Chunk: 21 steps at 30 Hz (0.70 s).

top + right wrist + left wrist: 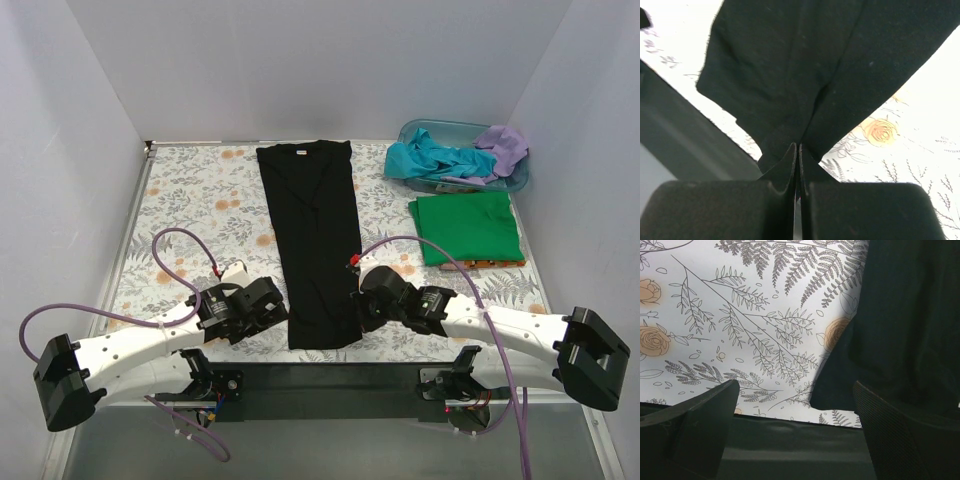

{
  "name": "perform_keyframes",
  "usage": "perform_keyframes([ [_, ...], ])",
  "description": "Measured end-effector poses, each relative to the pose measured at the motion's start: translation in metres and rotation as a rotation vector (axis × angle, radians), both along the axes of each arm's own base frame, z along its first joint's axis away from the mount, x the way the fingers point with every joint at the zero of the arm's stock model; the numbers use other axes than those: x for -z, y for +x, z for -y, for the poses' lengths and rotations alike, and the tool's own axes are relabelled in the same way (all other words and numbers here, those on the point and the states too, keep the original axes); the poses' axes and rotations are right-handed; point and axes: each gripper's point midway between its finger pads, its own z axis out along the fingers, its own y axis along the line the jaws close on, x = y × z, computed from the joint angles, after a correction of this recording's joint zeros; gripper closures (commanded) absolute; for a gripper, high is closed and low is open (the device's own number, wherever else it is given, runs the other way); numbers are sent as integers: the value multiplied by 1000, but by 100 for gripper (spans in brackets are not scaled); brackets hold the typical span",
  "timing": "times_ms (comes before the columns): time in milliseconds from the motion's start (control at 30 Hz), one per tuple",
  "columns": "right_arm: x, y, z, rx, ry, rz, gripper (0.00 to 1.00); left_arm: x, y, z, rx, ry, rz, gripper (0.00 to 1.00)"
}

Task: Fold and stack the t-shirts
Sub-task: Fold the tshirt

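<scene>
The black t-shirt (315,240) lies on the floral table as a long narrow strip, collar at the far end. My right gripper (358,302) is shut on its near right hem corner; in the right wrist view (798,146) the black cloth (805,65) pinches into the closed fingertips. My left gripper (277,305) is open beside the near left corner, and the shirt (900,315) lies by its right finger (890,440). The folded bright green t-shirt (468,228) lies at the right. The teal (430,158) and lilac (503,147) t-shirts are crumpled in the tub.
The translucent blue tub (455,128) stands at the back right corner. A brownish edge (490,264) shows under the green shirt's near side. A black mounting bar (330,385) runs along the table's near edge between the arm bases. White walls enclose three sides.
</scene>
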Motion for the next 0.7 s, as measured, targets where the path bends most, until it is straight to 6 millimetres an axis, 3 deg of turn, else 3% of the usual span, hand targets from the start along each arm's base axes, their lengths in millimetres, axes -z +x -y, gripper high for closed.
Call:
perform_keyframes([
  [100, -10, 0, -4, -5, 25, 4, 99, 0, -2, -1, 2, -11, -1, 2],
  [233, -8, -4, -2, 3, 19, -20, 98, -1, -3, 1, 5, -28, 2, 2],
  [333, 0, -8, 2, 19, 9, -47, 92, -1, -2, 5, 9, -43, 0, 2],
  [433, 13, -15, 11, 31, -14, -77, 92, 0, -2, 11, 15, -58, -6, 2],
  [700, 22, -34, 19, 13, 6, -132, 65, 13, -2, 35, 69, -72, -65, 2],
])
